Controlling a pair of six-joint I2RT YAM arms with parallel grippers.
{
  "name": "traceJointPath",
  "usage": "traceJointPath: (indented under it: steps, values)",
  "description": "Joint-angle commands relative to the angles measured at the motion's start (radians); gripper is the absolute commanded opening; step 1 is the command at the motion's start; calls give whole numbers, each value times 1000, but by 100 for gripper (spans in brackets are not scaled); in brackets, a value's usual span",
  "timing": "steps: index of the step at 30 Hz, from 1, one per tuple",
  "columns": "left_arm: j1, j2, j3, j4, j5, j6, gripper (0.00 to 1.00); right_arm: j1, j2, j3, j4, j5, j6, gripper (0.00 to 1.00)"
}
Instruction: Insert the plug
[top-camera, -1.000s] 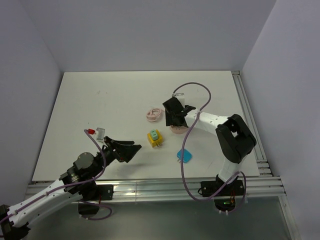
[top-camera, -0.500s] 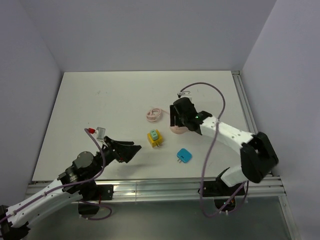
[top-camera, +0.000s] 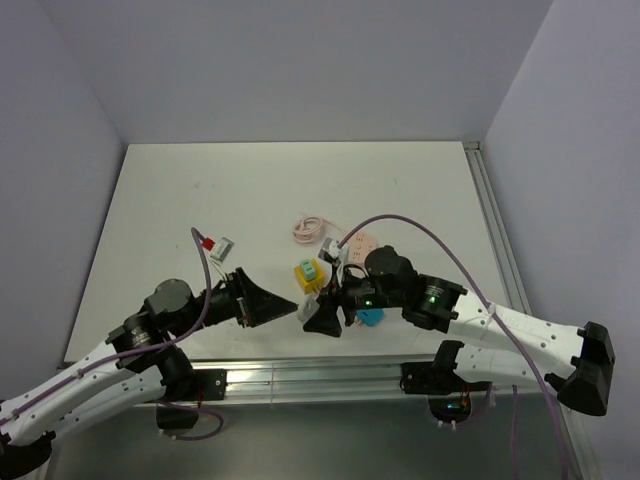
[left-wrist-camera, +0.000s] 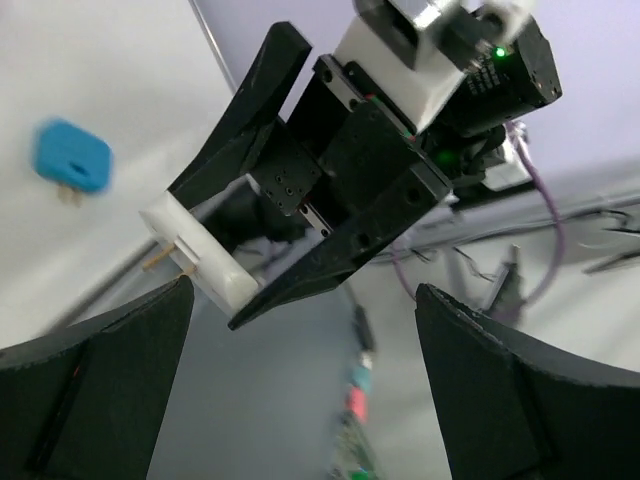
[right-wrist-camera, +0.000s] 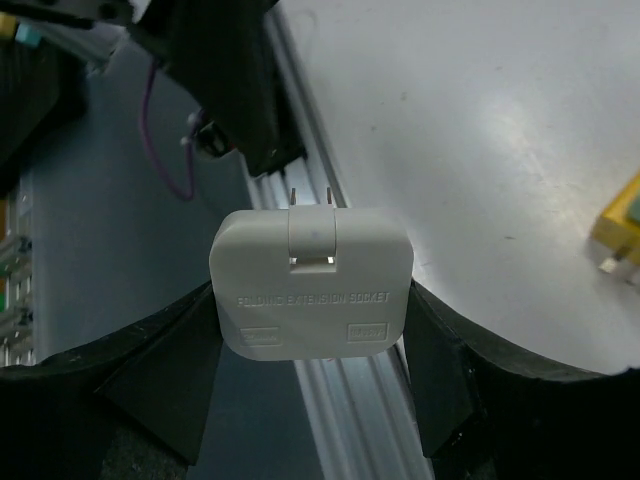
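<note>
The white plug (right-wrist-camera: 311, 282) is being held off the worktop (top-camera: 200, 200) over the middle of its near edge, clamped by its two side faces in the right hand (top-camera: 320, 316). Its flat face is showing raised lettering that is reading "FOLDING EXTENSION SOCKET", with two small blank-looking panels below it. Its two metal prongs are sticking out of one edge, across the grip, and the right hand is pointing left.

The left hand (top-camera: 272, 303) is sitting on that same line, just beside the plug and facing it, with its fingers spread wide and nothing between them. The two hands are therefore pointing at each other nose to nose, with the plug in the gap.

A yellow block (top-camera: 310, 274) with a green top is lying on the worktop just behind both hands, toward the far edge, about equally near to each. A blue plug (left-wrist-camera: 70, 157) is lying beside the right hand, and a coiled pink cable (top-camera: 308, 227) is resting further back, toward the centre of the worktop. No writing is readable on these.
</note>
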Motion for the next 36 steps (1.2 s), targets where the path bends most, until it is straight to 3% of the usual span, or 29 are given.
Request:
traceJointPath:
  steps: [1,10,24,36]
  values:
    - [-2,-34,-93,98,155,-240,98,70,-57,-10,21,-25,-26,0]
    - [-2,-115,-211,205,151,-403,95,98,-213,-60,16,53,-35,0]
    - [-2,102,-214,424,221,-453,93,164,-167,-34,26,53,-56,0]
    - [-2,127,-220,471,255,-434,70,193,-141,10,-33,95,-90,0]
